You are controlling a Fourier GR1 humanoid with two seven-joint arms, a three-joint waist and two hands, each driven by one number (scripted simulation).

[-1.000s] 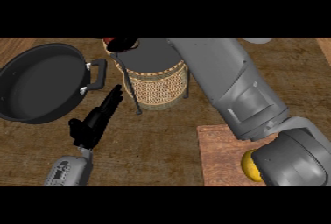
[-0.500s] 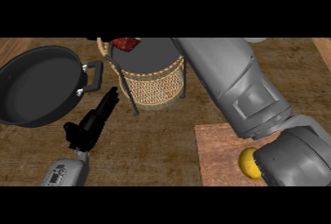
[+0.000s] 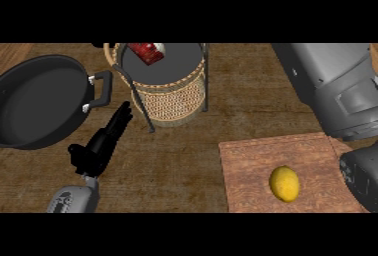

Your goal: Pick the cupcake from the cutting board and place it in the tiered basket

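On top of the basket (image 3: 173, 95): cupcake (image 3: 146, 52), set near the rim; could topple off. Left hand (image 3: 100, 145): fingers straight, released. Right hand: unseen.

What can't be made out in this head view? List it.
- Right hand: out of view; only its grey forearm shows.
- Cupcake on the tiered basket: partly cut off by the top edge.
- Frying pan: left rim cut off.
- Cutting board: lower right hidden by the arm.

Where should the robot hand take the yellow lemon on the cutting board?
Probably across its narrow middle, coming straight down from above: the lemon lies flat on the cutting board, long axis roughly toward and away from the robot, with bare board around it.
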